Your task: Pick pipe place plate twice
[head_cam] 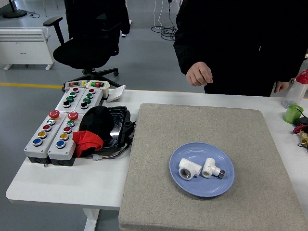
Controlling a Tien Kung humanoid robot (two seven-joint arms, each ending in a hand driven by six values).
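A blue plate (195,185) lies on the grey mat (202,130), right of centre. Two white pipe fittings rest in it side by side: an elbow fitting (189,168) on the left and a tee fitting (210,168) with a metal end on the right. Neither robot hand shows in the head view. A person in black stands at the far side, leaning toward the table, with one hand (199,73) loosely curled just above the table's far edge and holding nothing. The other hand (280,86) is at the far right.
Grey button boxes (60,129) with coloured buttons sit at the left, beside a black tray holding a black and red cloth (94,127). A green cup (293,113) and a bottle (297,86) stand at the right edge. An office chair (86,45) is behind the table.
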